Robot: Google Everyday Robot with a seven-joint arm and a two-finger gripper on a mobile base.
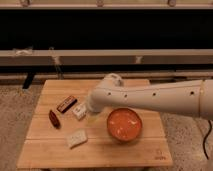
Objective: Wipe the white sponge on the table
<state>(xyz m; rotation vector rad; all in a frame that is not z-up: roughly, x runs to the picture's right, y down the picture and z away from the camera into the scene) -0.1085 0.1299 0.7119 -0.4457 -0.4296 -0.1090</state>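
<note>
White sponge [77, 138]: lies flat on the table [125, 156], close to the front edge and left of its middle, a little askew to the planks, touching nothing else.

Table: bears a small dark logo [159, 155] at the front right corner.

Gripper [91, 109]: hangs over the middle of the table, slightly toward the left edge, behind the sponge and apart from it. Stands with jaws spread wide, clamped on nothing.

Arm [160, 97]: reaches in low from the right edge, white and thick, passing behind the bowl.

White bottle [78, 111]: lies on its side just left of the gripper, partly hidden by it. Impossible to tell whether touched or only near.

Orange bowl [124, 124]: sits upright right of the table's middle, toward the front edge, just beside the gripper and apart from the sponge. Shows inside only an orange surface with paler blotches. Cannot tell whether those are contents or sheen.

Brown bar [66, 103]: lies slantwise on the left half, just behind and left of the bottle.

Dark red oblong thing [54, 118]: lies near the left edge, between the bar and the sponge, touching neither.
</note>
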